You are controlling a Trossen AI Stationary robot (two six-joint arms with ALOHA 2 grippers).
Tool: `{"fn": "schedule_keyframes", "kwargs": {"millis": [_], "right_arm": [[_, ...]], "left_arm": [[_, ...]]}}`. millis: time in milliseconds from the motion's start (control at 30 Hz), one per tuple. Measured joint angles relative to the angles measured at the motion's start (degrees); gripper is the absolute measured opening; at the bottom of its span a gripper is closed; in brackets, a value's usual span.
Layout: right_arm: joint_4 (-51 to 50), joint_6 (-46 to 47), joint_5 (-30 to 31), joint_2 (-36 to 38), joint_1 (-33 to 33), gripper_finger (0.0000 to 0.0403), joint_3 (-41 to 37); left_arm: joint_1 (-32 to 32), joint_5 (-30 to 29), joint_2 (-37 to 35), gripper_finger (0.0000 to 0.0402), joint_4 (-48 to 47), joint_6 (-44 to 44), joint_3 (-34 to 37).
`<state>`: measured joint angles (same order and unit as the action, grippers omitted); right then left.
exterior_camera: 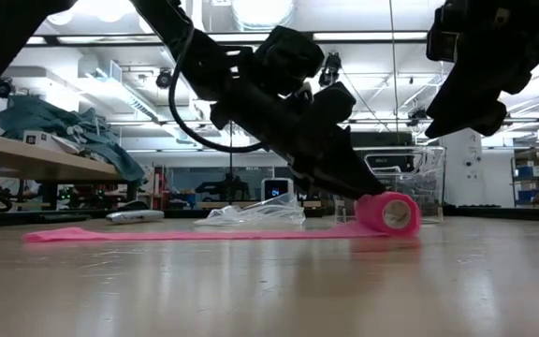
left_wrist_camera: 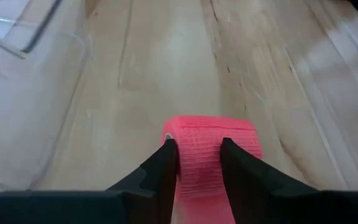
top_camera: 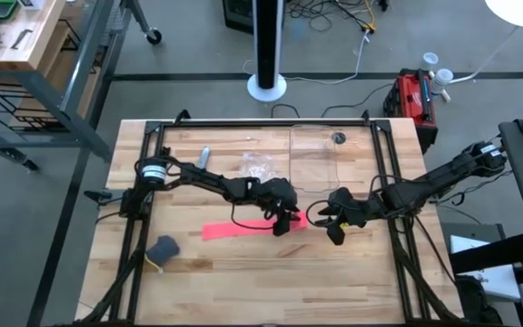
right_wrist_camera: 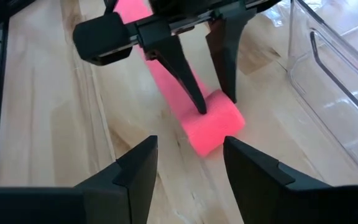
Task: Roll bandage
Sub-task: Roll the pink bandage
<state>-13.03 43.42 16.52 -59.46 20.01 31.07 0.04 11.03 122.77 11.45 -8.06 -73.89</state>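
The bright pink bandage lies on the wooden table as a flat strip [top_camera: 234, 230] that ends in a small roll [top_camera: 300, 219] at its right end; the roll [exterior_camera: 388, 213] rests on its curved side. My left gripper [top_camera: 289, 218] slants down onto the roll from the left. A narrow gap stays between its fingertips, and pink fabric shows in that gap [left_wrist_camera: 199, 155]. My right gripper [top_camera: 330, 222] hovers open just right of the roll, above it, with its fingers [right_wrist_camera: 138, 162] apart and touching nothing. My left gripper has its two fingertips [right_wrist_camera: 201, 107] set on the roll's upper side [left_wrist_camera: 197, 140], at the side where the strip runs into it. The fingers slant down from the table's left. Their gap is narrower than the roll is wide. The roll stays on the table; whether the fabric is pinched I cannot tell.
A clear crinkled plastic bag [top_camera: 257, 165] and a clear plastic container [top_camera: 316, 159] stand behind the bandage toward the far edge. A dark grey-blue lump [top_camera: 162, 248] lies at the near left. Bare wood lies in front of the strip.
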Motion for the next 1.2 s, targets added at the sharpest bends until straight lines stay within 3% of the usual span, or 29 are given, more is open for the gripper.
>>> {"fn": "schedule_keyframes", "kwargs": {"millis": [200,433,633,1200], "right_arm": [[0.2,0.0,1.4,0.0,0.0,0.0174,0.0],[1.9,-1.1,17.3,4.2,2.9,0.0170,0.9],[-1.2,-1.5,17.6,5.0,6.6,0.0153,0.6],[-1.3,6.2,17.6,-5.3,13.6,0.0106,0.0]], "left_arm": [[-0.9,0.2,-0.1,0.0058,-2.9,-0.6,0.0],[-1.6,0.9,0.1,0.0021,-5.6,-0.2,0.3],[-2.4,-0.9,0.2,0.0001,-8.0,1.3,0.4],[-3.3,-3.6,-1.7,0.0000,-7.1,3.3,0.6]]}}
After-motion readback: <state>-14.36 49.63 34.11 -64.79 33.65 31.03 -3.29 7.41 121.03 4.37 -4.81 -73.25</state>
